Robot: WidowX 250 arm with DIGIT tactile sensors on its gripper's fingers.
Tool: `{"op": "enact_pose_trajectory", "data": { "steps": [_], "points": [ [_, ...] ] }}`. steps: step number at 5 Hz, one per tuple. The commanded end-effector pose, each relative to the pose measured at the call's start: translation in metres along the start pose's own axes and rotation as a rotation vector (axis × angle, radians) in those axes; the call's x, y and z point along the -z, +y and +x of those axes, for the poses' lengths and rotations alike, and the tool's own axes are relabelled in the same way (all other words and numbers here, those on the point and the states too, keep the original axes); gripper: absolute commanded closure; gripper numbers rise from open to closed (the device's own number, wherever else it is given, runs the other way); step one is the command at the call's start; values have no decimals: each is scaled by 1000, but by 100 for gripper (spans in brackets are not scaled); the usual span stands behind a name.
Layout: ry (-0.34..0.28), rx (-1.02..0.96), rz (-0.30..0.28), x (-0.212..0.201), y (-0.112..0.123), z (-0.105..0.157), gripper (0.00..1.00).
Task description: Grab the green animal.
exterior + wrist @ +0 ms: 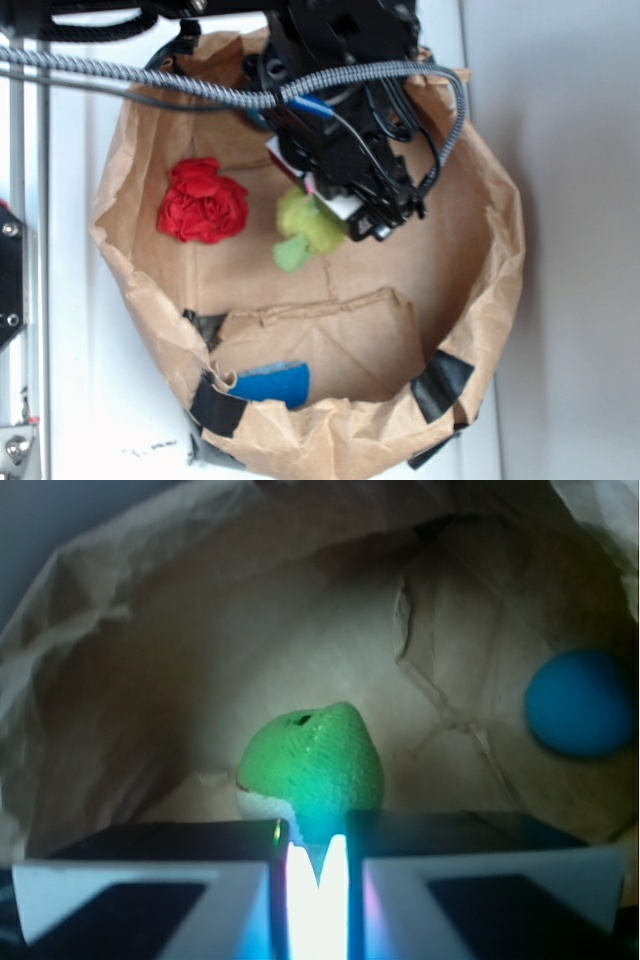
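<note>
The hand (318, 865) is pinched nearly closed on the green plush frog (308, 228), its pads narrow around a bit of the toy inside the paper bag (495, 250). By my reading, the grab looks made; lifting it clear of the red rose (203, 201) and blue ball (580, 702) remains.
</note>
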State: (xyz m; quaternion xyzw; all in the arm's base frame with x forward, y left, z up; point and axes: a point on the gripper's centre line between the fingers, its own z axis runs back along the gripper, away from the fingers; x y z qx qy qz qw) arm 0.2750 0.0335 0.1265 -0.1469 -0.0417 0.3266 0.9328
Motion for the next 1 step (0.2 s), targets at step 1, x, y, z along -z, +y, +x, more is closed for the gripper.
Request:
{"op": "enact_pose_trajectory", "data": {
  "steps": [1],
  "points": [
    [-90, 54, -78, -32, 20, -7, 100]
  ]
}}
